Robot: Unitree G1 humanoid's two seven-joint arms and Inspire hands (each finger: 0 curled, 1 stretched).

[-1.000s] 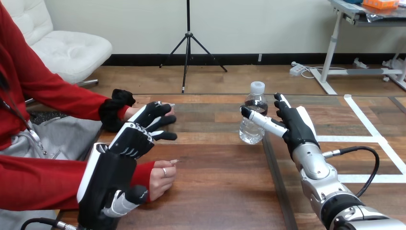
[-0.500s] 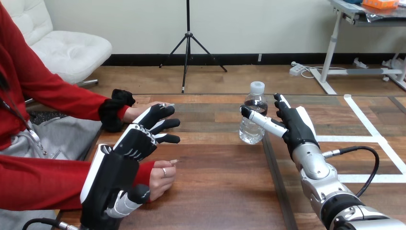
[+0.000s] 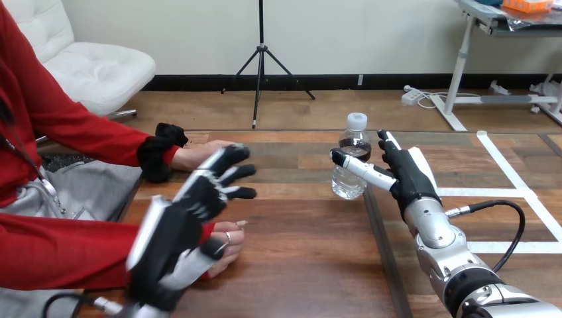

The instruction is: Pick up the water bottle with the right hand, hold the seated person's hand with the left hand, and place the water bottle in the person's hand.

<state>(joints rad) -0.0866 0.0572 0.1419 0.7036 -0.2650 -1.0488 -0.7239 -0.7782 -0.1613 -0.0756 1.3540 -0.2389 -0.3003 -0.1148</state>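
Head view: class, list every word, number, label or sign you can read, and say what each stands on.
No text can be read.
Water bottle: no legible label or print.
Right hand and left hand: no legible marks.
Table: no writing, just plain white tape lines.

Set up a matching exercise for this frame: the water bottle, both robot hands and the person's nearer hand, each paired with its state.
1 water bottle
2 right hand
3 left hand
4 person's nearer hand

A fingers curled, resting on the table
B upright, capped
C open, beside the bottle
D open, fingers spread, at the view's left

Pairs: 1-B, 2-C, 3-D, 4-A
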